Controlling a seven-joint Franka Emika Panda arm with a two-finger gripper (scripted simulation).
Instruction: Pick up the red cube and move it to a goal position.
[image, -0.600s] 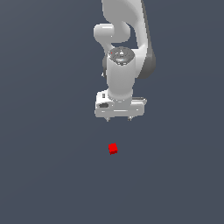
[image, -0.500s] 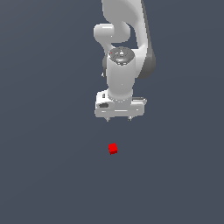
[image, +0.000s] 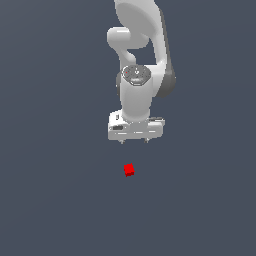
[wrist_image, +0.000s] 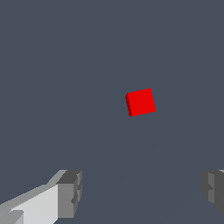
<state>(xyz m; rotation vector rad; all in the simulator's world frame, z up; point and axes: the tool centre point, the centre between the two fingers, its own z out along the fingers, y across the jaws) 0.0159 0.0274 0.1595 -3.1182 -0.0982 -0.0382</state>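
Note:
The red cube (image: 129, 170) lies alone on the dark grey floor, small and bright. My white gripper (image: 134, 141) hangs above it, a short way up and slightly toward the exterior view's right, with its two short fingertips spread apart. In the wrist view the red cube (wrist_image: 140, 102) shows ahead of the gripper (wrist_image: 142, 192), and the grey pads (wrist_image: 70, 193) stand wide apart with nothing between them. The gripper is open and does not touch the cube.
The white arm (image: 142, 55) rises behind the gripper toward the top of the exterior view. Plain dark grey floor (image: 55, 200) surrounds the cube on all sides.

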